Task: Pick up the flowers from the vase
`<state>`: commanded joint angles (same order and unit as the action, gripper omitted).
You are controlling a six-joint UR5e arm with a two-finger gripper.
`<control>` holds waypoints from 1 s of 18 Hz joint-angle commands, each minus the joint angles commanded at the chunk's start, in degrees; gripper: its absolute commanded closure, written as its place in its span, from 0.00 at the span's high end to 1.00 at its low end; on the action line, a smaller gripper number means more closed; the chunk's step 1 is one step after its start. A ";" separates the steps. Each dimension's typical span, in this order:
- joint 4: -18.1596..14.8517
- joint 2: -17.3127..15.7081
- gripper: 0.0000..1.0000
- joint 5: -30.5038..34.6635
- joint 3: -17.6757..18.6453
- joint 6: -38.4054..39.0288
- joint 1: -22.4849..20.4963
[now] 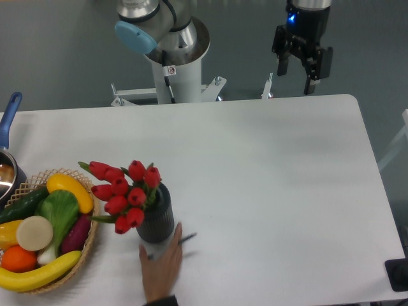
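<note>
Fingers (310, 81) on the gripper (296, 74) hang spread apart with nothing between them, up past the far edge of the table (268, 166). Way down and off to the side from them, the flowers (124, 188) sit in the vase (157, 217), leaning toward the wicker basket (89, 245) of fruit and veg. A person's hand (160, 264) rests on the table right at the vase's base, and a blue-handled pot (7, 159) pokes in at the edge beyond the basket.

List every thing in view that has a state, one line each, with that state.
flowers: in the vase, leaning left.
vase: upright on the table, a human hand touching its base.
wicker basket: full of fruit and vegetables.
gripper: raised beyond the table's far edge, jaws open, empty.
pot: at the left edge, mostly cut off.
</note>
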<state>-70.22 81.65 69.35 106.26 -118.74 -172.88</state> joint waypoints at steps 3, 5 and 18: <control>0.09 0.00 1.00 0.00 0.09 0.09 0.35; 0.26 0.00 1.00 0.09 0.17 0.09 0.61; 3.52 1.66 1.00 -1.67 2.55 22.83 7.90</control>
<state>-66.71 83.31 67.68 108.81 -95.91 -164.98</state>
